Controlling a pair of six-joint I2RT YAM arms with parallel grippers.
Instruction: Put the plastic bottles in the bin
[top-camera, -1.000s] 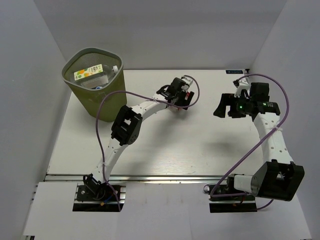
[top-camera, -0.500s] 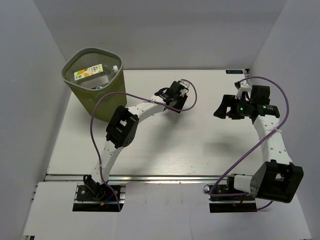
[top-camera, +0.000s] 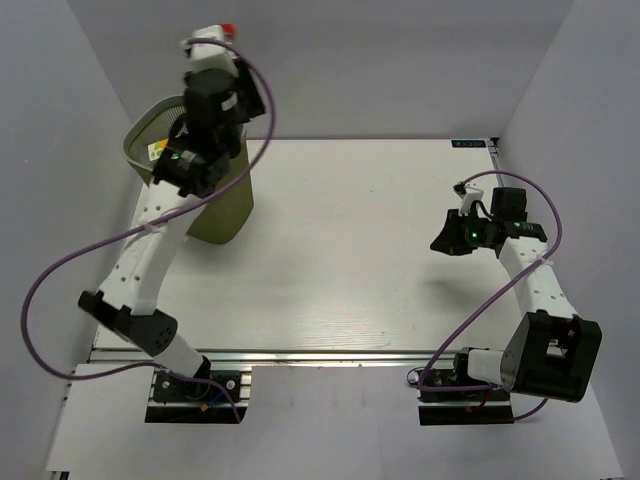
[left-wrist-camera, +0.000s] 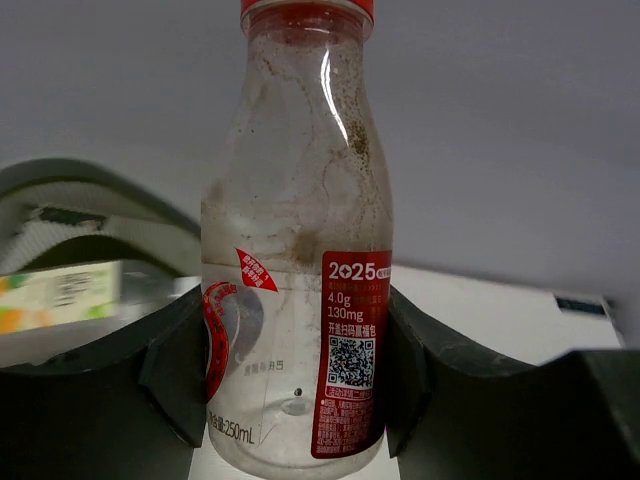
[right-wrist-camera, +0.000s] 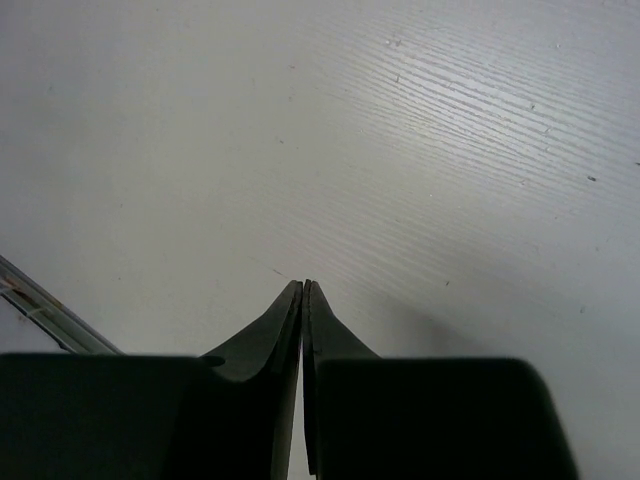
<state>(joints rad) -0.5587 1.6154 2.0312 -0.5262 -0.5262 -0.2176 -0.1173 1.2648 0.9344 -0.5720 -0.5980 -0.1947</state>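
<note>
One red-capped bottle (left-wrist-camera: 300, 270) is clamped upright in your left gripper (left-wrist-camera: 298, 372), high up near the green bin (top-camera: 222, 210), where a juice-label bottle (left-wrist-camera: 60, 295) lies inside. Your right gripper (right-wrist-camera: 302, 290) hangs over the table (top-camera: 350, 250), fingers pressed together, empty.

Bin (top-camera: 228, 205) stands on the table (top-camera: 350, 250) at its far left corner. A lying bottle (top-camera: 160, 150) rests inside the bin, against the left part of the rim. Left gripper (top-camera: 213, 65) is raised above the bin's far side; whether it sits directly over the opening cannot be told. Held bottle (left-wrist-camera: 298, 240) stands upright in it, one finger at each side, cap uppermost. In the left wrist view, the bin's rim lies left of and behind this bottle, the table to its right. Right gripper (top-camera: 447, 238) hangs over the table's right side, well apart from the bin, fingers pressed together.
</note>
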